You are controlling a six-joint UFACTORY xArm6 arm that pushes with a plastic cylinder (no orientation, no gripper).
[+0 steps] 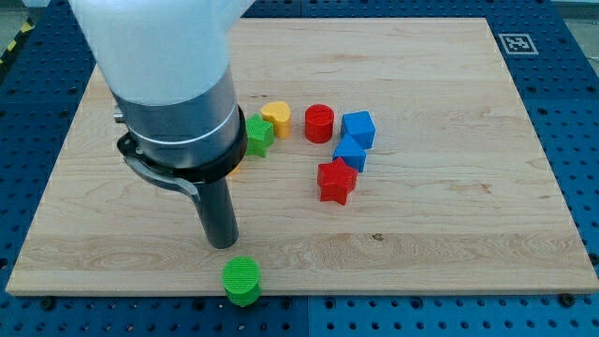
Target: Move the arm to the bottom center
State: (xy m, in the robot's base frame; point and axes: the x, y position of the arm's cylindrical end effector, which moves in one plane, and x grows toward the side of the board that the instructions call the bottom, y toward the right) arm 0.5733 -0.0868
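My tip [223,243] rests on the wooden board [449,215] near the view's bottom, left of centre. A green cylinder [241,280] sits just below and right of the tip at the board's bottom edge, a small gap apart. A cluster lies above and right of the tip: a green star [259,135] partly hidden behind the arm, a yellow heart [276,117], a red cylinder [319,123], a blue cube [357,128], a smaller blue block [350,153] and a red star [336,182].
The arm's wide grey and white body [173,84] hides the board's upper left part. A printed marker tag [516,43] sits at the board's top right corner. A blue perforated table [571,112] surrounds the board.
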